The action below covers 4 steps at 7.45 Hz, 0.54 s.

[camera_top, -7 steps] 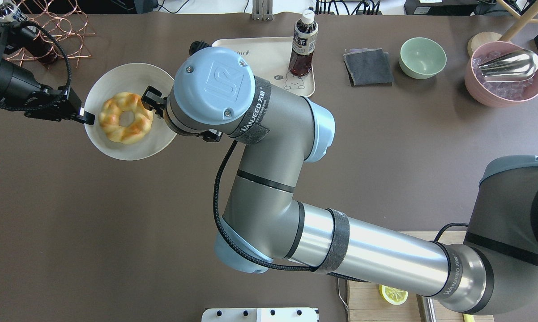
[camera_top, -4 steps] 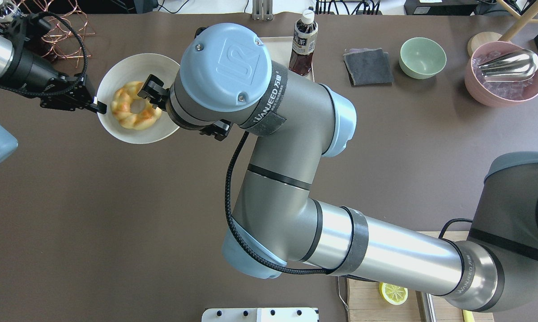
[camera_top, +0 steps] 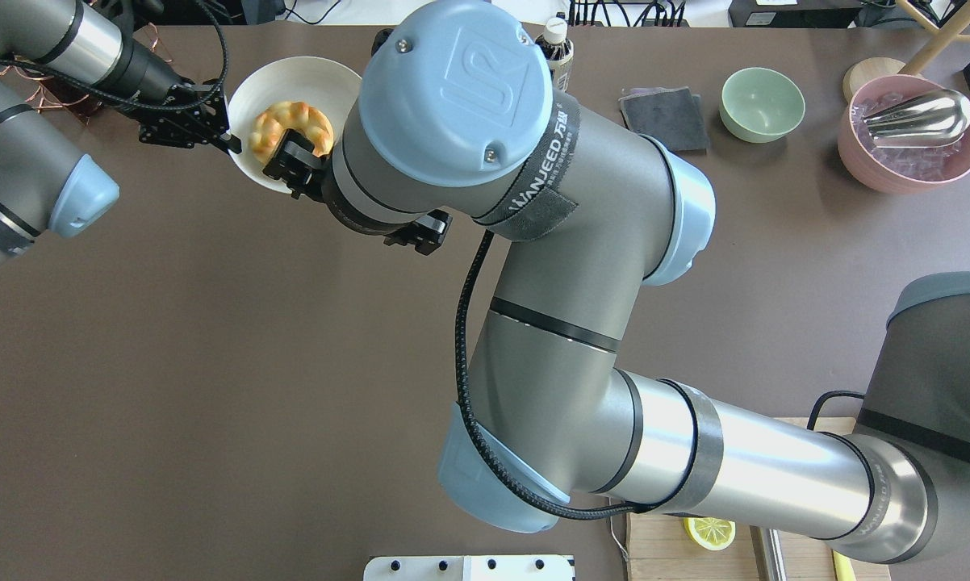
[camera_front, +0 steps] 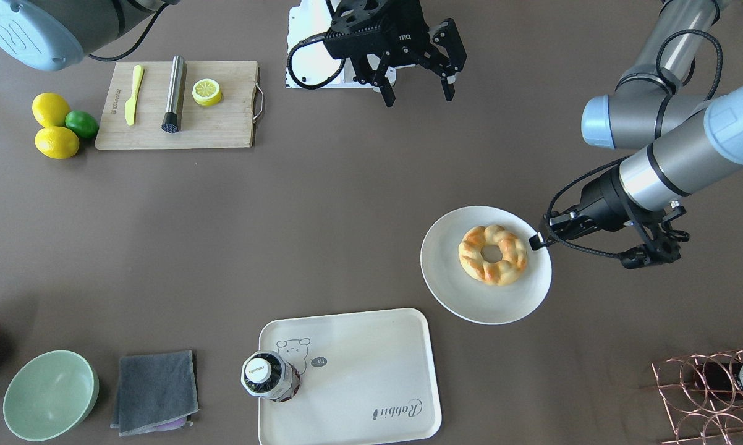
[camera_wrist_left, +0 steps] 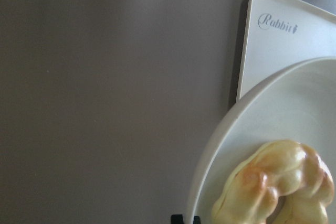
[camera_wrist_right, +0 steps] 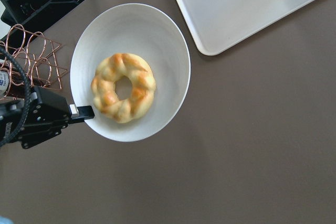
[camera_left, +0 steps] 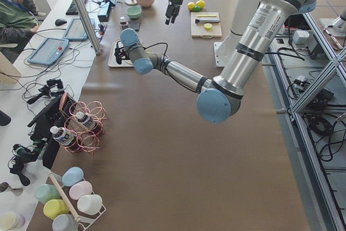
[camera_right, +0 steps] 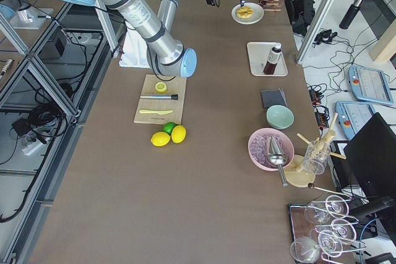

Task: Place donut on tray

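Note:
The donut (camera_front: 509,262), a braided golden ring, lies on a round off-white plate (camera_front: 464,290). My left gripper (camera_front: 535,241) is shut on the plate's rim and seems to hold the plate off the table. The cream tray (camera_front: 359,364) with the bear drawing and "Rabbit" script lies just beside the plate, apart from it. The right wrist view looks down on the donut (camera_wrist_right: 135,102), the plate (camera_wrist_right: 142,35), the left gripper (camera_wrist_right: 84,112) and a tray corner (camera_wrist_right: 247,9). My right gripper (camera_front: 418,94) is open and empty, high above the table. The overhead view shows the donut (camera_top: 287,121).
A dark drink bottle (camera_front: 266,376) stands on the tray's bear end. A copper wire rack (camera_front: 711,395) is near the left arm. A green bowl (camera_front: 50,394) and grey cloth (camera_front: 155,390) lie beyond the tray. A cutting board (camera_front: 223,133) with a halved lemon (camera_front: 206,91) is near the robot.
My left gripper has carried the plate with the donut away from the robot and rightward in the overhead view, towards the tray. The right arm has mainly risen, and its gripper has opened wider.

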Motion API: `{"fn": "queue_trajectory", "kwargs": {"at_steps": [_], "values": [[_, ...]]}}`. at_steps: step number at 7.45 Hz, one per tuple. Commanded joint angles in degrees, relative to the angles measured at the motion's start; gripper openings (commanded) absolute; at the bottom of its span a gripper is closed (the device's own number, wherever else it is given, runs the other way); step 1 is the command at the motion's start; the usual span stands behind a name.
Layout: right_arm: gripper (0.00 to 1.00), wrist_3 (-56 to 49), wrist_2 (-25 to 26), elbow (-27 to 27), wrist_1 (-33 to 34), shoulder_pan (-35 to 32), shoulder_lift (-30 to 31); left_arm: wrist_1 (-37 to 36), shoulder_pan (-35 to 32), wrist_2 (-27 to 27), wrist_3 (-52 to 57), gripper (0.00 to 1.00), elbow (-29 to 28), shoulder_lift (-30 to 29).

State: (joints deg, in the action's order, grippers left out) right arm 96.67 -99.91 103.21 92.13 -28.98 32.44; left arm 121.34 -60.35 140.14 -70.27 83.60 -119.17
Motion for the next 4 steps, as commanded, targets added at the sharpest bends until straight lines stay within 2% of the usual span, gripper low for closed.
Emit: {"fn": "queue_trajectory", "kwargs": {"at_steps": [1, 4], "values": [[0.99, -3.23, -0.45, 3.30, 3.82, -0.20, 0.78, 0.04, 1.19, -5.72, -0.22, 0.00, -13.50, -9.82], [0.99, -7.60, -0.72, 3.66, 4.90, -0.46, 2.09, 0.30, 4.88, -13.81, -4.87, 0.00, -23.90, -19.23]]}}
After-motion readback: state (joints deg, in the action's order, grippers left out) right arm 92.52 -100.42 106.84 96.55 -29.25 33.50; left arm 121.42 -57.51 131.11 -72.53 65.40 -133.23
